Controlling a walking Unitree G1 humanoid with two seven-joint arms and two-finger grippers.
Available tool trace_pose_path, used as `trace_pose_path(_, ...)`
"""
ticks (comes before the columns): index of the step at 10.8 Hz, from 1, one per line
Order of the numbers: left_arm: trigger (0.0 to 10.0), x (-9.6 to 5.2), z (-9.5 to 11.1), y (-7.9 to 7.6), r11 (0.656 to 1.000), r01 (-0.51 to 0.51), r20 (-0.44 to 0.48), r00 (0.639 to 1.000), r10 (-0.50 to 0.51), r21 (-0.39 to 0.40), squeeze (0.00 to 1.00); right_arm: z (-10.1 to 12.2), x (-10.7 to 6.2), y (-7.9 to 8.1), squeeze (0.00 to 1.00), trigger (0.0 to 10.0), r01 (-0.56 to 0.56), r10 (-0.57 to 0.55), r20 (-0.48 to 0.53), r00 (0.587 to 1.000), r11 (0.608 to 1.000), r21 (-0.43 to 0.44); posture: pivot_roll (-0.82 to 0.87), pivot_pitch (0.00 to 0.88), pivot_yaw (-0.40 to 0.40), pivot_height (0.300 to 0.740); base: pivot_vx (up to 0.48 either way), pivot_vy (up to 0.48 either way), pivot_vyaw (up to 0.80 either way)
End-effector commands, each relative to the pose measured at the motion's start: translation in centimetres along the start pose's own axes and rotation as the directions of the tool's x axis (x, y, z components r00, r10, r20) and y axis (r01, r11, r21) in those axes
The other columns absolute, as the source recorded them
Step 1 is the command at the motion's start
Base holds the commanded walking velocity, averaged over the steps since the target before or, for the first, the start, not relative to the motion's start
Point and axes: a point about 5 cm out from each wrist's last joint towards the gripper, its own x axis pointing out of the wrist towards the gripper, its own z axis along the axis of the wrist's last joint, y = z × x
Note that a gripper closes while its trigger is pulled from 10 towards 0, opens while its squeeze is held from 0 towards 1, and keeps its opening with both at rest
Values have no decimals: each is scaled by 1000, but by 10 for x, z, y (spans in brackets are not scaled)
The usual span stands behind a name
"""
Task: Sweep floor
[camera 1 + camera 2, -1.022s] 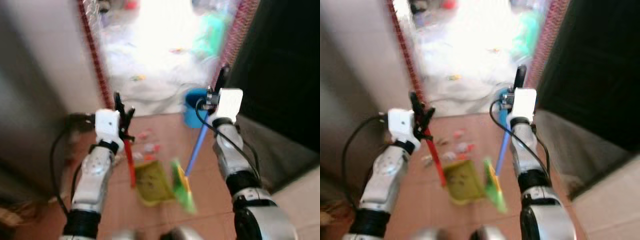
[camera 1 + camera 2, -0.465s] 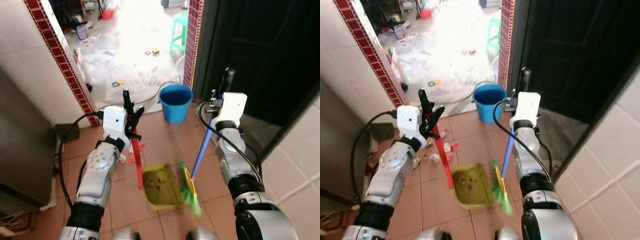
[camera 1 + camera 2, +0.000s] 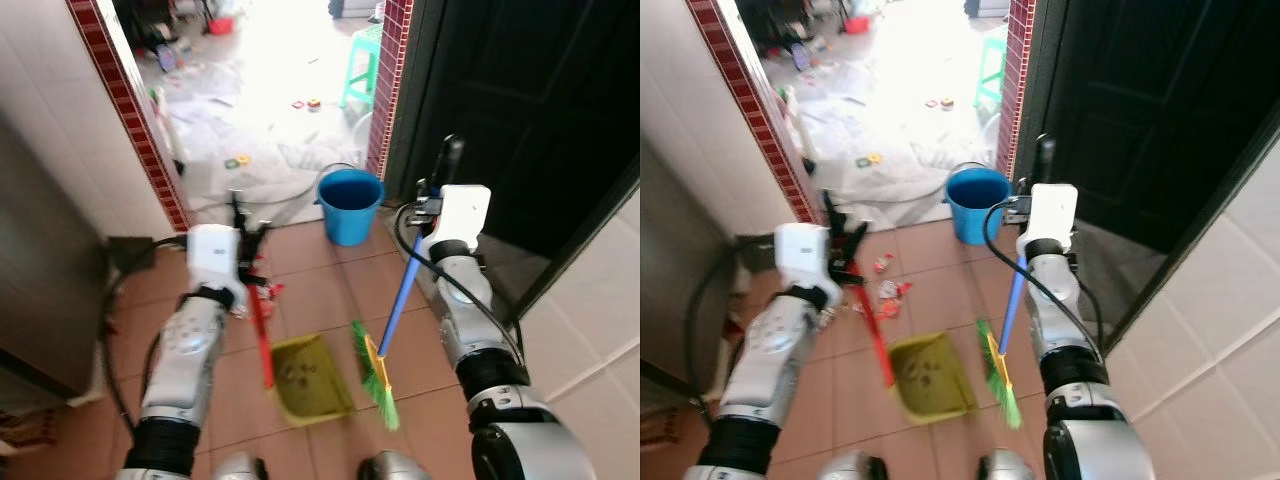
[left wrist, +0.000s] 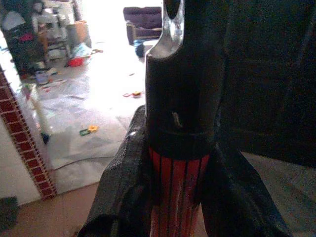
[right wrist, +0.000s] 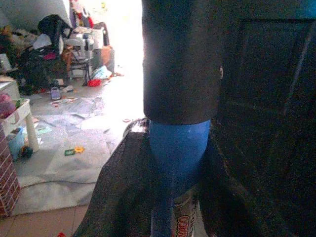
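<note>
Fingers of the left gripper (image 3: 243, 262) clench the red-handled dustpan (image 3: 311, 376) at lower centre, the right gripper (image 3: 428, 200) clasps the blue broom (image 3: 385, 335) beside it; next, likely brushing the scraps (image 3: 884, 296) at centre-left into the pan.

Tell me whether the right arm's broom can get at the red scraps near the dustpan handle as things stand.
Probably not directly. The right gripper holds the broom right of the yellow dustpan; the red scraps lie beyond it, by its red handle in the left gripper. The pan stands between.
</note>
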Motion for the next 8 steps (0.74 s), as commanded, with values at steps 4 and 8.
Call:
trace_pose_path(4,10000,3,29,7,999,-32,138,990,29,22,0,17,9,12,0,10000,-71,70,47,996,997,24,-54,24,-38,740,281,0,0)
trace_pose_path(8,10000,8,25,-4,1000,-6,125,992,5,9,0,47,19,24,0,10000,-200,172,116,978,933,300,-86,33,-29,740,304,0,0)
